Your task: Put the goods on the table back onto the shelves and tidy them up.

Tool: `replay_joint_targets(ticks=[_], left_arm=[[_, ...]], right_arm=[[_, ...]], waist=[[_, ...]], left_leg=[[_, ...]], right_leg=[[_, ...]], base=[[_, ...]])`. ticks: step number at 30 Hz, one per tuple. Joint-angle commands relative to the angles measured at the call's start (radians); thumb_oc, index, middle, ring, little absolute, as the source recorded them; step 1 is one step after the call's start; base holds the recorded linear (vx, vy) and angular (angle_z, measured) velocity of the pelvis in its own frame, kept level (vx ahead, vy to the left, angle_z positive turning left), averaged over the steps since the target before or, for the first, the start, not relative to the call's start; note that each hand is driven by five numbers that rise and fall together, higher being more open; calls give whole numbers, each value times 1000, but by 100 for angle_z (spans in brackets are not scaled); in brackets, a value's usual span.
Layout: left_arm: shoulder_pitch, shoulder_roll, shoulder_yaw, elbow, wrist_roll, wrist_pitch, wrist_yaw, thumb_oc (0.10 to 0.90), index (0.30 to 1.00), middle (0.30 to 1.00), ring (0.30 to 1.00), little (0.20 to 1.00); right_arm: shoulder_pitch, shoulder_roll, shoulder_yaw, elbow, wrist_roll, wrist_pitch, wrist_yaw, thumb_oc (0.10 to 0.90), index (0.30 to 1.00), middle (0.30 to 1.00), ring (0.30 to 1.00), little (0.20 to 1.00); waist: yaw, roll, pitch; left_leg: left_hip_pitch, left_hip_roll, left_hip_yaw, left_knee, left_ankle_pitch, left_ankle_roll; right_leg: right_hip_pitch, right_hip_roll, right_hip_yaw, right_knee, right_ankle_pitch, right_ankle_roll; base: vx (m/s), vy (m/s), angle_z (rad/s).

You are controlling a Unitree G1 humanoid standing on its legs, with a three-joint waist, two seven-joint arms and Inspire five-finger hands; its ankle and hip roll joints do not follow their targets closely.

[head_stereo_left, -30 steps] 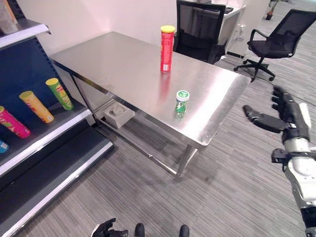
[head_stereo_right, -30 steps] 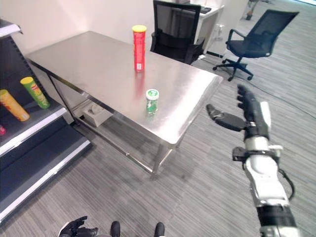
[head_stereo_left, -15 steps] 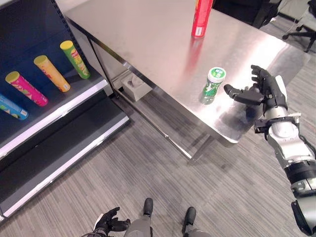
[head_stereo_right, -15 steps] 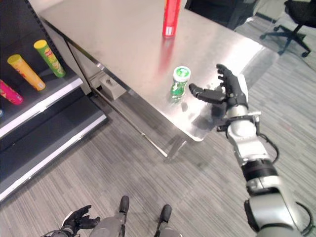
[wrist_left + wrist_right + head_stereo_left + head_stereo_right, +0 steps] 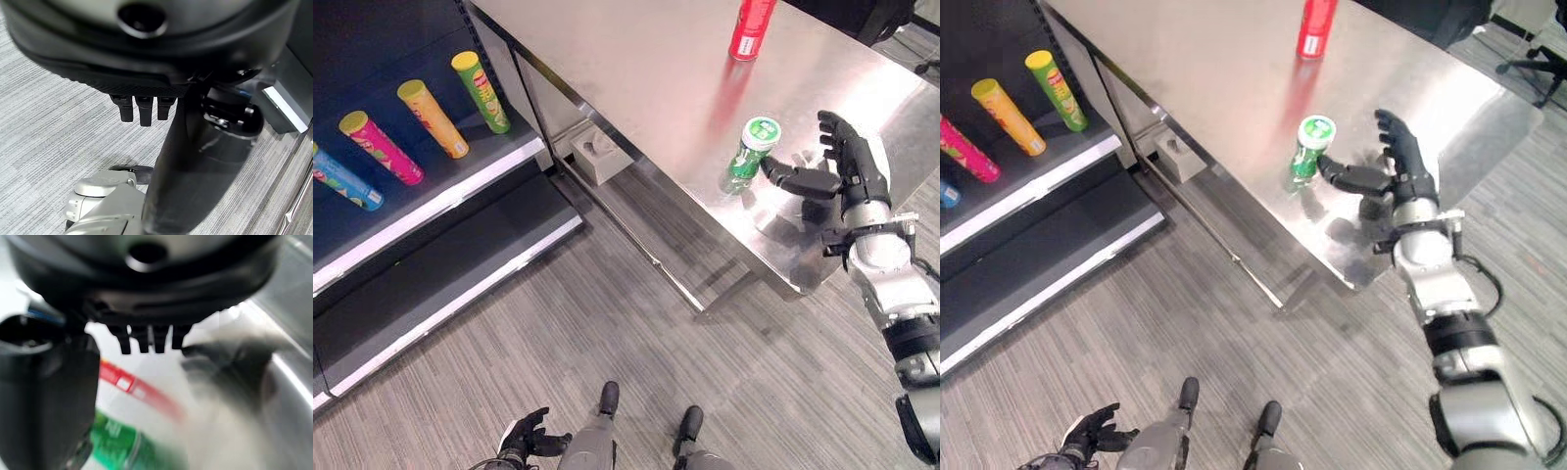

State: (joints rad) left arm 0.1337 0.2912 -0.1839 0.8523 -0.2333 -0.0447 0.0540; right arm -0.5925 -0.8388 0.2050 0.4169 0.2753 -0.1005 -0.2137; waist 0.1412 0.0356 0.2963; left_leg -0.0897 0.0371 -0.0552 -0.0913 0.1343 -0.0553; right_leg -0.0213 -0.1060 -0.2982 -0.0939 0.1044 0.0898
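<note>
Grey striped carpet surrounds a stainless steel table point(image 5: 636, 88) with a dark shelf unit point(image 5: 431, 211) standing to its left. Near the table's front edge a small green canister point(image 5: 750, 155) stands upright on its base, long axis vertical, white-and-green lid facing up. Farther back on the table a red tube point(image 5: 752, 27) also stands upright. The right hand point(image 5: 832, 171) is held above the tabletop just right of the canister, palm turned toward it, fingers spread and raised, its thumb stretched sideways until the tip meets or nearly meets the canister's side; nothing is clasped. On the shelf stand four tubes upright, green point(image 5: 481, 91), yellow point(image 5: 432, 117), pink point(image 5: 381, 147) and blue point(image 5: 344, 179), their capped ends pointing up. The left hand point(image 5: 527, 443) hangs low above the carpet with its fingers loosely spread. Half a second ago the right thumb stood clear of the canister; the gap has now closed.
</note>
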Motion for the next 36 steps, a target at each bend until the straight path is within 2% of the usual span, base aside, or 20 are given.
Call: replay_joint_targets(ticks=[1, 6, 14, 20, 21, 22, 29, 36], left_arm=[[-15, 38, -37, 1, 10, -32, 12, 800, 900, 900, 900, 900], [-7, 40, -33, -13, 17, -33, 2, 800, 900, 900, 900, 900], [-1, 45, -35, -7, 1, -34, 24, 800, 900, 900, 900, 900], [-1, 49, -32, 2, 2, -33, 37, 800, 900, 900, 900, 900], [-1, 50, -33, 0, -2, -31, 41, 800, 900, 900, 900, 900], [-4, 49, -31, 2, -4, -30, 44, 800, 900, 900, 900, 900], [-3, 49, -20, 7, -10, -26, 53, 800, 900, 900, 900, 900], [3, 45, 1, 4, 4, -19, 53, 800, 900, 900, 900, 900]], right_arm=[[-73, -77, -7, -69, -14, -72, -13, 800, 900, 900, 900, 900], [-50, -91, 25, -119, -17, -73, 42, 800, 900, 900, 900, 900], [-214, -76, 148, -18, -60, -44, 1, 800, 900, 900, 900, 900], [-272, -67, 171, 33, -96, -25, -35, 800, 900, 900, 900, 900], [-285, -61, 178, 50, -109, -15, -45, 533, 500, 500, 500, 500], [-292, -55, 177, 58, -112, -11, -54, 400, 300, 300, 300, 300], [-283, -39, 160, 33, -116, -9, -66, 400, 300, 300, 300, 300], [-204, -48, 95, -75, -135, -15, -73, 400, 300, 300, 300, 300]], waist=[[2, -38, -51], [-2, -41, -53], [16, -47, -51], [28, -47, -48], [31, -46, -46], [32, -46, -46], [34, -51, -46], [21, -57, -55]], left_leg=[[42, 6, 3, 4, -106, -30], [51, 7, 11, 4, -112, -28], [48, 7, 8, 4, -110, -25], [39, 2, 0, 4, -108, -24], [37, 1, -3, 4, -108, -23], [35, 0, -4, 4, -108, -22], [36, 0, -5, 4, -111, -19], [58, 5, 8, 4, -122, -17]], right_leg=[[40, -64, 37, 7, -58, 86], [44, -66, 39, 7, -57, 90], [39, -68, 39, 7, -56, 90], [37, -73, 29, 7, -55, 92], [35, -74, 28, 7, -54, 92], [34, -74, 29, 7, -53, 92], [35, -73, 33, 7, -55, 91], [46, -70, 45, 7, -60, 90]], base=[[0, 0, 0], [0, 0, 0], [2, 1, -1], [0, 2, 1], [6, 11, 9], [4, 8, 8], [0, 0, 0], [3, -5, -1]])
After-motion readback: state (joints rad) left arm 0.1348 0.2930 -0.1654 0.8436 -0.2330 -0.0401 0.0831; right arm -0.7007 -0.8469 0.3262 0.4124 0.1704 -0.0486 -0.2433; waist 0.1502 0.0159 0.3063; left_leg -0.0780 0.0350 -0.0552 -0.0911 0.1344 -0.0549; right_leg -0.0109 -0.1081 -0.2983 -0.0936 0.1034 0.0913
